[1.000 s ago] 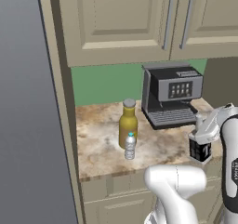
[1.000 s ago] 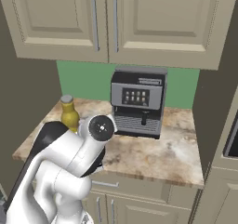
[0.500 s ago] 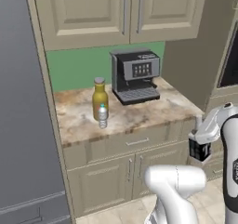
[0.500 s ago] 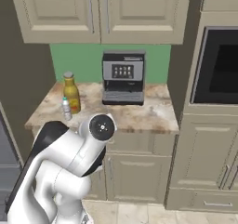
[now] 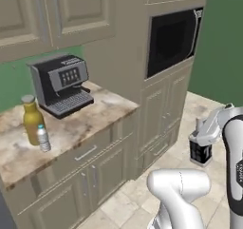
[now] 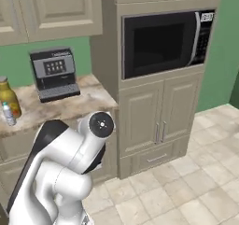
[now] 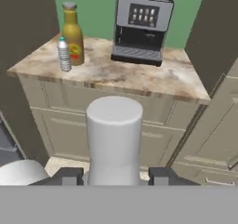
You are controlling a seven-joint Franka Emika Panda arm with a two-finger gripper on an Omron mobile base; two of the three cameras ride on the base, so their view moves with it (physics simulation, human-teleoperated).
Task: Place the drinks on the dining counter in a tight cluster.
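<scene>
My gripper [image 5: 200,145] hangs at the right, over the floor, shut on a small dark bottle with a white label [image 5: 200,152]. In the hand view this bottle is a pale cylinder [image 7: 114,137] standing between the two dark fingertips [image 7: 69,176]. A large amber-yellow bottle with a grey cap [image 5: 31,122] [image 6: 8,98] [image 7: 73,33] and a small clear water bottle [image 5: 43,138] [image 6: 7,114] [image 7: 64,55] stand close together on the short marbled counter [image 5: 99,109], far from my gripper. The dining counter is out of view.
A black and silver coffee machine [image 5: 61,83] [image 6: 53,72] [image 7: 142,28] sits on the same short counter under beige wall cabinets. A tall cabinet column with a built-in microwave [image 5: 173,40] [image 6: 163,42] stands to the right. Tiled floor [image 6: 186,182] lies open beyond it.
The whole picture has swung: the base has turned, so the short counter slid left and the microwave column came into view. The gripper keeps its hold on the dark bottle.
</scene>
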